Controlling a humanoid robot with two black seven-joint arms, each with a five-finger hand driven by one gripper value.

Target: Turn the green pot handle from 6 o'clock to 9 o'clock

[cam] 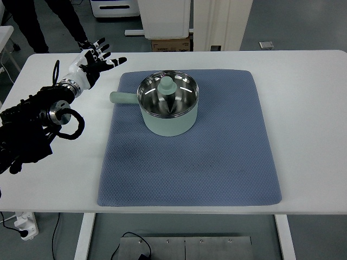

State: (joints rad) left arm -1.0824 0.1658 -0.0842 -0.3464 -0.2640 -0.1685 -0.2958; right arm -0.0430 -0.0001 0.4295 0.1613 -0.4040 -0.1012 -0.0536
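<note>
A pale green pot (169, 122) with a shiny steel inside stands on the far part of a blue mat (190, 162). Its handle (123, 98) sticks out to the left, toward the mat's left edge. A clear lid with a green knob lies on the pot. My left hand (97, 58) hovers over the white table beyond the mat's far left corner, fingers spread, holding nothing. It is a short way up and left of the handle, not touching it. The right arm does not show.
The white table (303, 108) carries the mat. A person's dark legs (32, 21) stand behind the table's far left corner. A cardboard box (171, 44) and white furniture stand behind the far edge. Cables loop around my left forearm (59, 116).
</note>
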